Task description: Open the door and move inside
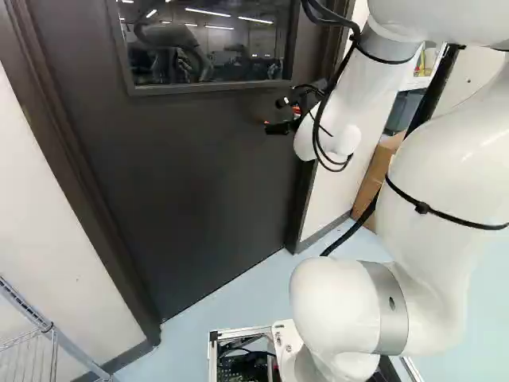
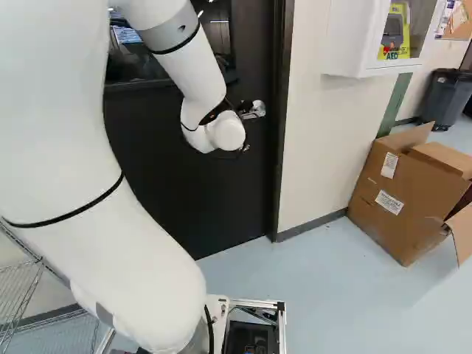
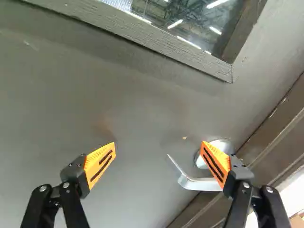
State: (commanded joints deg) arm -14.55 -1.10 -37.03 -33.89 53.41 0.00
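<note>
Dark grey door, seen closed in its frame, ahead of the arm. The gripper is held up in front of it, below the window. In the wrist view the gripper is seen spread wide, nothing held between its two orange pads. The task's thing, a silver lever handle, is found by one finger only—its bent free end lying between the fingers, its round base partly hidden behind that finger's pad. Whether handle and finger are touching cannot be told. A brown cardboard box, flaps up, is noted on the pale blue floor at the right of the right base view; a white wall cabinet is mounted above—wire shelving at the lower left of the left base view.
</note>
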